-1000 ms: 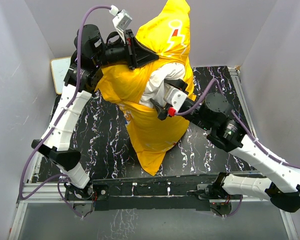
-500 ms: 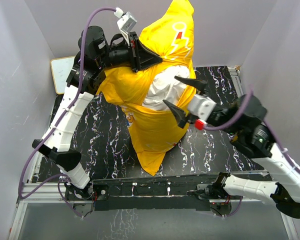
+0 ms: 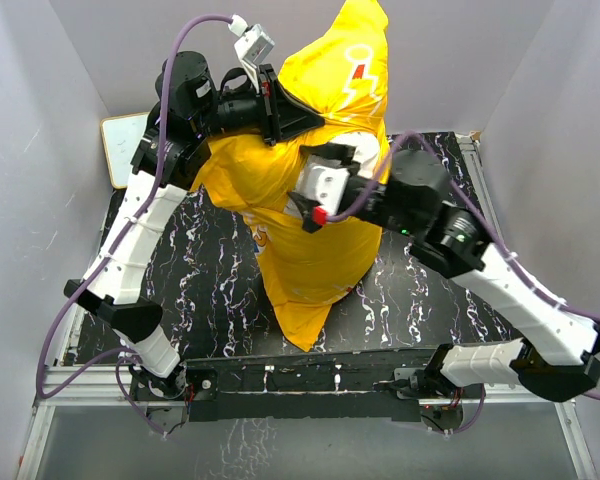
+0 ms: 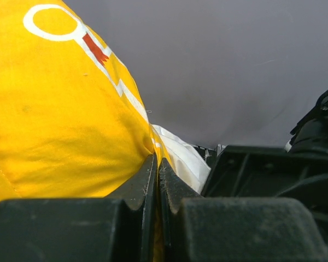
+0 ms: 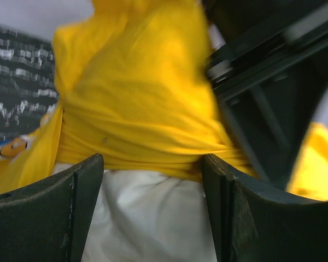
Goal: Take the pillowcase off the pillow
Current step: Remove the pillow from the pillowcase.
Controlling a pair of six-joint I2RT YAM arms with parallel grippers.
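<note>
Room contents, as seen from above the rig:
- Black marble-patterned tabletop with white veining [image 3: 200, 300].
- Plain pale grey wall panels [image 3: 460, 60] on three sides, evenly and softly lit.
- Small white-faced board [image 3: 118, 150], leaning in the far left corner.
- Silver aluminium rail [image 3: 90, 397] along the near edge.
- Glossy grey surface [image 3: 280, 445] below, possibly floor.

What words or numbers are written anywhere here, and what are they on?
Nothing here can be read as a word or number.
The drawing on the pillowcase: white outlines with a red mark, too crumpled to make out.
The board at the left wall: no writing shows.
</note>
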